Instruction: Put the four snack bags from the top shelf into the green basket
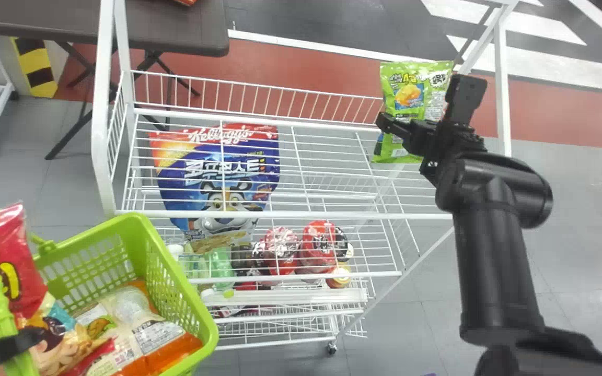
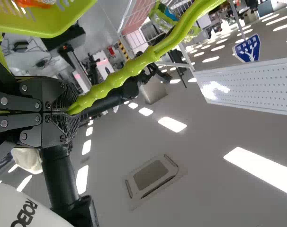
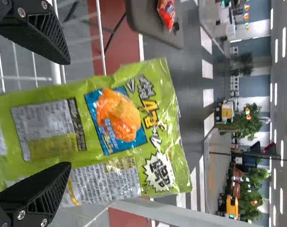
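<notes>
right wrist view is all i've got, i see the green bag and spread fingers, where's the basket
Observer: The green basket is over on the robot's left, at the near left corner of the white rack.
Operator: anything in it
Observer: Yes, several bags lie inside.
Operator: is it held or just sitting there
Observer: Held: the left hand is closed on its handle.

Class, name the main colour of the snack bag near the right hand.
Green, best seen in the right wrist view, where the snack bag fills much space.
</notes>
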You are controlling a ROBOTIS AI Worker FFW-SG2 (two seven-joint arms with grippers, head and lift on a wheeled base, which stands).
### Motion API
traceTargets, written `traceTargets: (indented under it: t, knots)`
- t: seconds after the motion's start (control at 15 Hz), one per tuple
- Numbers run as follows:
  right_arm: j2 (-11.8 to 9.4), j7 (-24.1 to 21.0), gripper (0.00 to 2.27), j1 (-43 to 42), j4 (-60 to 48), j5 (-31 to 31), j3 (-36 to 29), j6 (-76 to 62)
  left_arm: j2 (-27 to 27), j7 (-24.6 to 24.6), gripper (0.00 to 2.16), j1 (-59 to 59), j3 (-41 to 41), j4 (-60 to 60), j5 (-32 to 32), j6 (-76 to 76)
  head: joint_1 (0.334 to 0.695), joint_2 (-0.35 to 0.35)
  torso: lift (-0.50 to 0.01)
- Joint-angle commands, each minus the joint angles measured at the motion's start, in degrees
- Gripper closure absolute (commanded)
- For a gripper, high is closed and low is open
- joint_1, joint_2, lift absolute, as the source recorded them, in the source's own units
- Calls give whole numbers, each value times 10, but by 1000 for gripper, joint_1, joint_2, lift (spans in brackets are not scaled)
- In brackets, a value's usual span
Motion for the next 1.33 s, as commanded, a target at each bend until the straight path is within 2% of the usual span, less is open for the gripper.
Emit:
traceTargets:
  t: [0.0,0.07,0.13,0.2,0.27,0.33,0.53,0.73,1.0,1.27]
  knots:
    - [-1,0,76,-58,89,48,3,-20,1,-7,2148,-1,2,9,-1,-4,695,-309,-4]
    - [0,1,147,-72,109,58,4,-22,0,-7,2148,-2,2,9,-1,-6,695,-309,-4]
    - [0,1,451,-80,121,66,6,-20,0,-7,2148,-1,2,9,-1,-6,695,-308,-4]
    - [0,5,998,-80,122,67,11,-20,1,-7,2148,-1,2,10,-1,-6,695,-306,-4]
    - [0,4,1733,-75,121,61,11,-13,1,-7,2148,-1,3,13,-1,-6,695,-304,-4]
    - [6,-3,2192,-64,105,53,4,-8,1,-7,2148,-2,3,13,-1,-7,695,-302,-4]
    - [8,-8,2246,-23,27,6,-6,3,1,-7,2148,-4,3,14,-1,-7,695,-299,-4]
    - [7,-5,2246,39,-100,-46,-31,90,2,-7,2148,-6,3,15,-3,-7,695,-300,-4]
    - [7,6,2246,168,-374,-206,-59,338,1,-7,2148,-16,4,15,-11,-9,695,-305,-4]
    - [7,9,2246,245,-555,-377,-71,504,-2,-7,2148,-18,2,13,-15,-9,695,-229,-4]
